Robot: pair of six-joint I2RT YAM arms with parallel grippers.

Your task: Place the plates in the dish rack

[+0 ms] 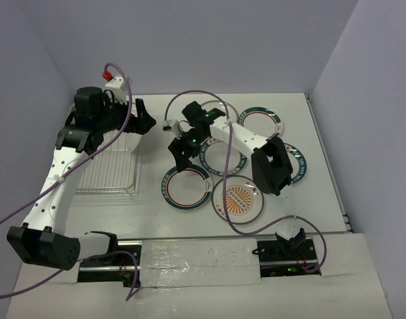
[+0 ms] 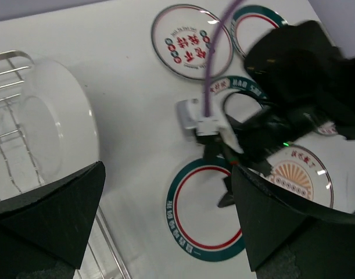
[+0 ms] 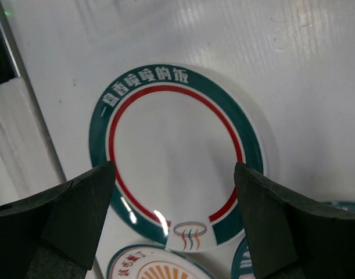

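Observation:
Several plates lie flat to the right of the dish rack point(image 1: 106, 174). My right gripper point(image 1: 183, 157) hangs open over a teal-rimmed, red-ringed plate point(image 1: 187, 189); in the right wrist view that plate point(image 3: 174, 151) sits between and below the two fingers, untouched. The sunburst plate point(image 1: 237, 199) lies just right of it. My left gripper point(image 1: 141, 119) is open and empty at the rack's far right corner. In the left wrist view a white plate point(image 2: 55, 128) stands on edge in the rack point(image 2: 9, 75), left of my open left gripper point(image 2: 165, 226).
More teal-rimmed plates lie at the back point(image 1: 262, 123) and on the right point(image 1: 297, 163), and one point(image 1: 222, 157) lies under the right arm. A purple cable point(image 1: 209, 93) loops over the plates. Walls close in on the left, back and right.

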